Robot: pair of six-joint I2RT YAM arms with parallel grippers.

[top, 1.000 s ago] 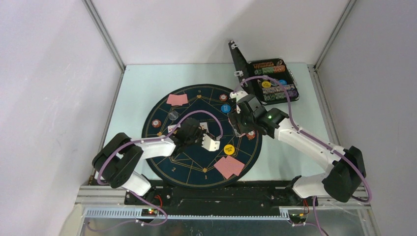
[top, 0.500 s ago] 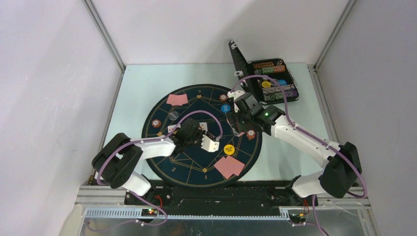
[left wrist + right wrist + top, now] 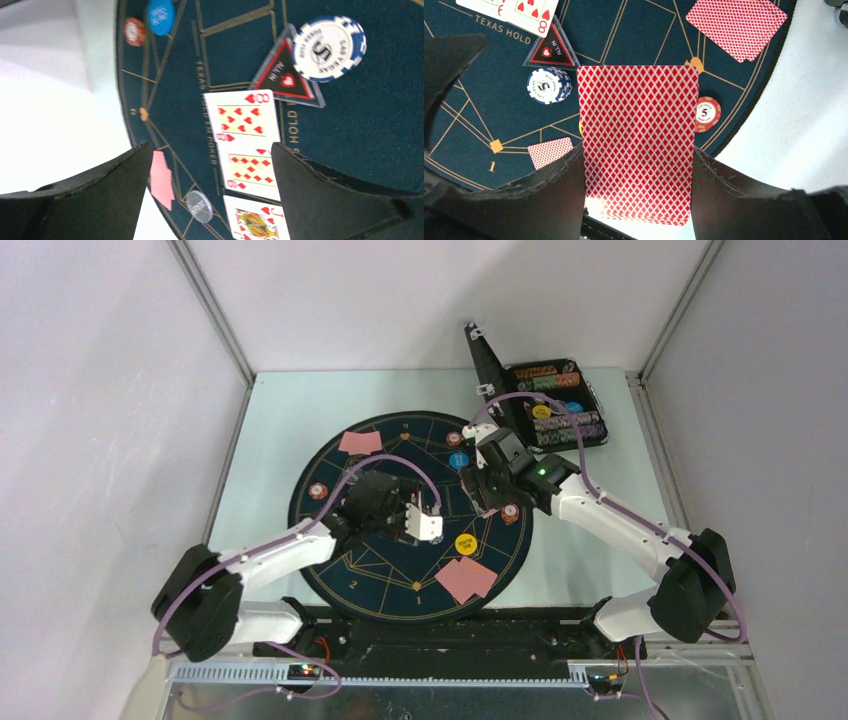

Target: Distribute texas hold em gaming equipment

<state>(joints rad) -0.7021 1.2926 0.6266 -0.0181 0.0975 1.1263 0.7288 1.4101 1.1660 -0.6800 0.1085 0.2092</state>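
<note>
My left gripper hangs open above the mat's middle, with nothing between its fingers. Below it a row of face-up cards lies flat: eight of hearts, nine of diamonds, jack of hearts. Beside them are the triangular "ALL IN" marker and a blue-and-white chip. My right gripper is shut on a deck of red-backed cards, held above the mat's right side. An orange-red chip lies under it.
The round dark-blue mat carries face-down cards, a yellow disc, a blue disc and a clear disc. The open black case with chip rows stands at the back right.
My left gripper went from shut to wide open, and its arm stretched out farther over the mat. The right arm stayed nearly still with the deck.
</note>
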